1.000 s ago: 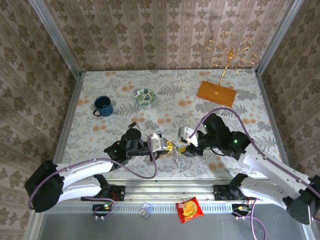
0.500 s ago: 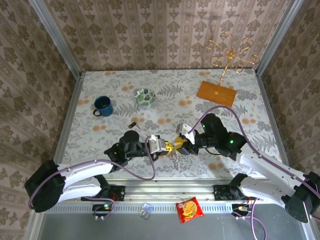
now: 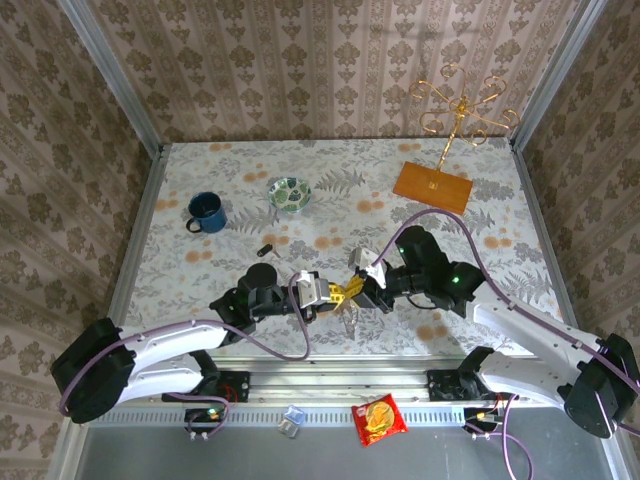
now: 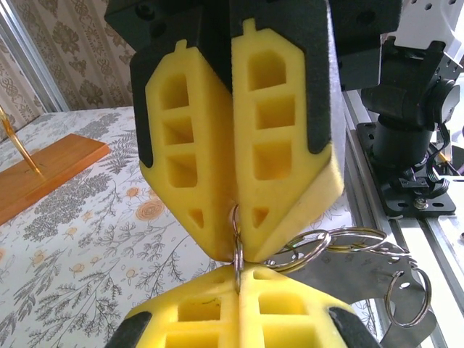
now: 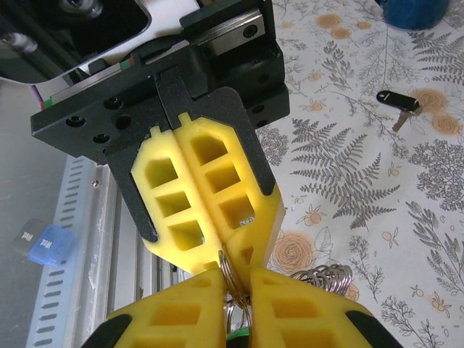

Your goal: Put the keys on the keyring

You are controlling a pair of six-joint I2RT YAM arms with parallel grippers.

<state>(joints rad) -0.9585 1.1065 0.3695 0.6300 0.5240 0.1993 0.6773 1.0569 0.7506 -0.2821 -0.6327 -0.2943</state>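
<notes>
Keyring [image 4: 237, 235] pinched by left gripper, tip-to-tip — right gripper [image 5: 235, 286] still closing on it; black key [image 3: 265, 248] at ten o'clock — left arm nearer.

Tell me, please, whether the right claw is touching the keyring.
Touching. In the left wrist view the right claw is still closing on the keyring between its yellow pads.

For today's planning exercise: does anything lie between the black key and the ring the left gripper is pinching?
Yes: the left gripper's body lies between the black key and the ring held by the left gripper.
</notes>
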